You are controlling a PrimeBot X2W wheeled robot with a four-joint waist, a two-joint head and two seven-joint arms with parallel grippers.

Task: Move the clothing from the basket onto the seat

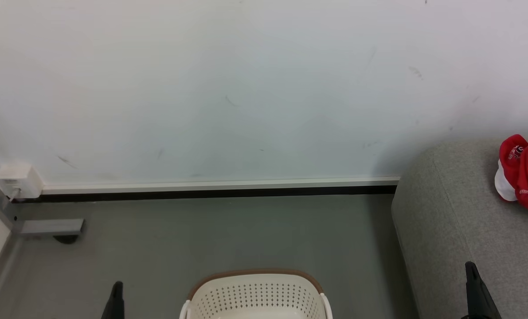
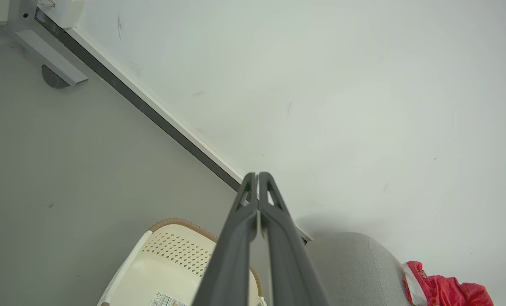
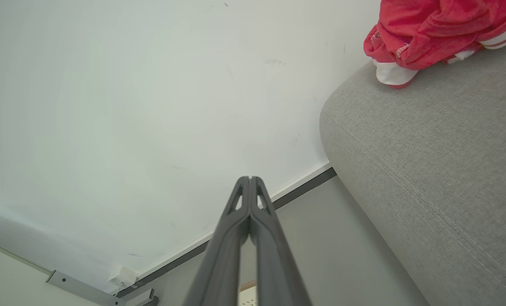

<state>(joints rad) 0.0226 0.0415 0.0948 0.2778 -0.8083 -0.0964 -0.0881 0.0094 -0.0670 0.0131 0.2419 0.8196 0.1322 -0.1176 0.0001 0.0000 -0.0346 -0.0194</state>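
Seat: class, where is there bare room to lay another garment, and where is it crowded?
The seat is bare from its rounded left edge across to the red clothing, and in front of that heap. It is crowded at the far right, where the clothing lies.

Bright, flat, diffuse light in all three views; shadows soft; one pale grey shadow falls on the wall [image 1: 381, 155] just left of the seat [image 1: 459, 221] in the head view. Seat weave crisp in the right wrist view; wall left of the seat tints faintly green, pinker above it.
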